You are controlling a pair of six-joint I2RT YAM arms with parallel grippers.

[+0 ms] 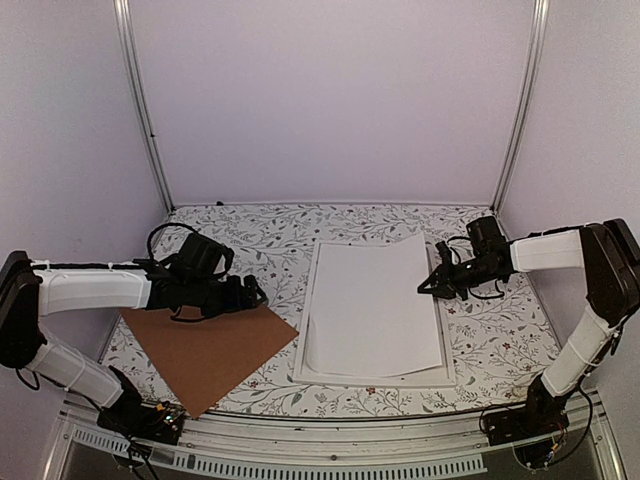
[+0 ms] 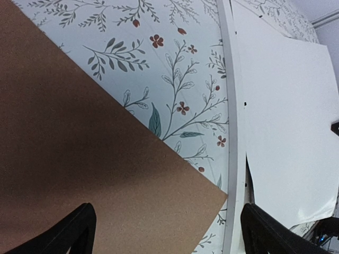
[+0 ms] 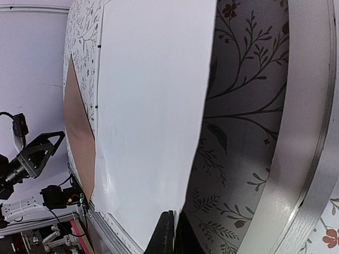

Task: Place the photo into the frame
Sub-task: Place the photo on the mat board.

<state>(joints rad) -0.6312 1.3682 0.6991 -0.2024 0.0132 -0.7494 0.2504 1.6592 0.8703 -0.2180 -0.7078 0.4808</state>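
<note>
The frame (image 1: 372, 381) lies flat at mid-table, a white rim around a clear pane (image 3: 246, 132). A large white sheet (image 1: 375, 300) lies skewed over it, the size of the photo. No printed picture shows on it. My right gripper (image 1: 426, 288) is shut on the sheet's right edge and holds that edge a little above the pane. In the right wrist view the shut gripper (image 3: 174, 230) pinches the sheet (image 3: 153, 106). My left gripper (image 1: 260, 292) is open and empty above the brown backing board's corner (image 2: 175, 206), left of the frame's rim (image 2: 231, 106).
The brown backing board (image 1: 205, 350) lies at the front left on the floral tablecloth (image 1: 250, 240), one corner close to the frame. It also shows in the right wrist view (image 3: 79, 137). White walls with metal posts close in the back and sides.
</note>
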